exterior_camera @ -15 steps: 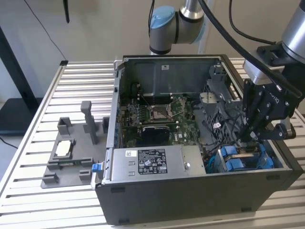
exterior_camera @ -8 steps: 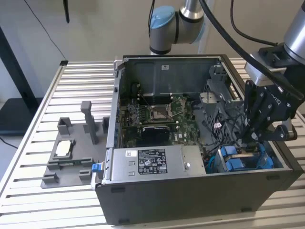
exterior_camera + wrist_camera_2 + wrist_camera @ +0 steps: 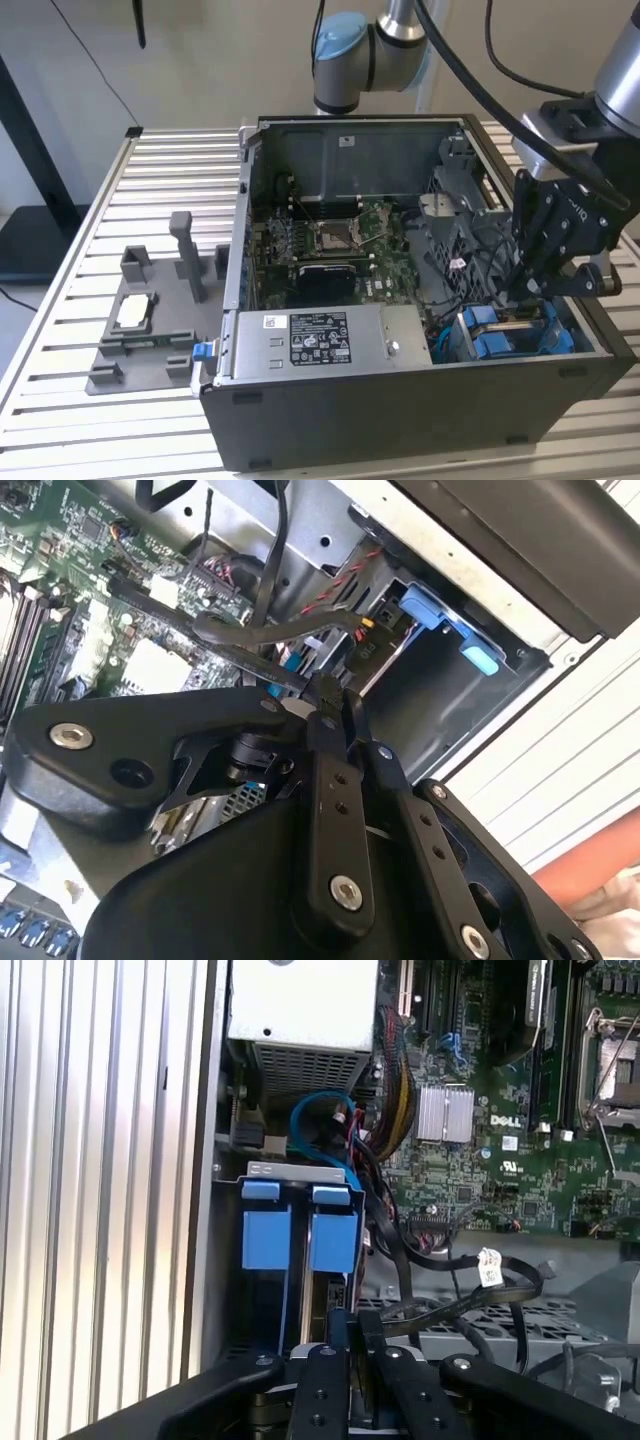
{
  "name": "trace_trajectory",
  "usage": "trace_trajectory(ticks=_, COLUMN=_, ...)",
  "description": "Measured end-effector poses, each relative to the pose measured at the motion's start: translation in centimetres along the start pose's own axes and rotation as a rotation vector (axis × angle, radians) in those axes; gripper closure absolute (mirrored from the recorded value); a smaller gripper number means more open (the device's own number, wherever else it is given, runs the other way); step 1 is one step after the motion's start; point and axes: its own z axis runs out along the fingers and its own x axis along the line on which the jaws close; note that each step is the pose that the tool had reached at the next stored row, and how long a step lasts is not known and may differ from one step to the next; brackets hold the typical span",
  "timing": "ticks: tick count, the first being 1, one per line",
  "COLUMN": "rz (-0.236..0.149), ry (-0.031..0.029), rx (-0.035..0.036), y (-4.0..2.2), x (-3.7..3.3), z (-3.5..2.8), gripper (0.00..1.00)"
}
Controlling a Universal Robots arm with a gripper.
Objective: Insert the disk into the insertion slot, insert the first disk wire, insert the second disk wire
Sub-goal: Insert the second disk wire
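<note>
An open computer case (image 3: pixel 400 400) lies on its side on a slatted metal table (image 3: pixel 60 300). Your gripper (image 3: pixel 525 290) hangs inside the case at the exterior view's right, low over the drive bay area. In both wrist views the jaws stand pressed almost together, their tips at a dark cable (image 3: pixel 270 630); whether they actually pinch it, you cannot tell.

The insertion slot (image 3: pixel 300 1230), a narrow grey bay with bright blue tabs, sits just beyond the fingertips (image 3: pixel 345 1325) in the first wrist view, next to the case wall. Something thin stands upright between the blue tabs there; it may be the disk already seated, but too little of it shows to be sure.

Judged from this, the disk would be stiff, fairly heavy and shock-sensitive, best held by its blue carrier edges. The wires are light and floppy; take them at the rigid connector, not along the cable.
</note>
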Motion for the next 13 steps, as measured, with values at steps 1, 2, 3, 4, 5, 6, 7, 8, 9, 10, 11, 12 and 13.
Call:
trace_trajectory(ticks=1, rz=0.003, ry=0.0032, rx=0.0001, y=0.0, x=-0.02, z=0.04, gripper=0.84)
trace_trajectory(ticks=2, rz=0.005, ry=0.0069, rx=0.0002, y=0.0, x=-0.04, z=0.08, gripper=0.84)
trace_trajectory(ticks=3, rz=0.006, ry=0.0098, rx=0.0001, y=0.0, x=-0.05, z=0.13, gripper=0.84)
trace_trajectory(ticks=4, rz=0.007, ry=0.0108, rx=0.0002, y=-0.01, x=-0.05, z=0.17, gripper=0.84)
trace_trajectory(ticks=5, rz=0.008, ry=0.0121, rx=0.0002, y=-0.02, x=-0.05, z=0.19, gripper=0.84)
trace_trajectory(ticks=6, rz=0.008, ry=0.0131, rx=0.0002, y=-0.05, x=-0.04, z=0.23, gripper=0.84)
trace_trajectory(ticks=7, rz=0.009, ry=0.0138, rx=0.0002, y=-0.08, x=-0.04, z=0.27, gripper=0.84)
trace_trajectory(ticks=8, rz=0.01, ry=0.0141, rx=0.0003, y=-0.11, x=-0.03, z=0.31, gripper=0.84)
trace_trajectory(ticks=9, rz=0.011, ry=0.0143, rx=0.0003, y=-0.15, x=-0.03, z=0.34, gripper=0.84)
trace_trajectory(ticks=10, rz=0.012, ry=0.0141, rx=0.0004, y=-0.19, x=-0.02, z=0.39, gripper=0.84)
trace_trajectory(ticks=11, rz=0.013, ry=0.0141, rx=0.0005, y=-0.23, x=-0.02, z=0.44, gripper=0.84)
trace_trajectory(ticks=12, rz=0.014, ry=0.014, rx=0.0005, y=-0.26, x=-0.01, z=0.49, gripper=0.84)
trace_trajectory(ticks=13, rz=0.016, ry=0.0139, rx=0.0007, y=-0.29, x=-0.01, z=0.54, gripper=0.84)
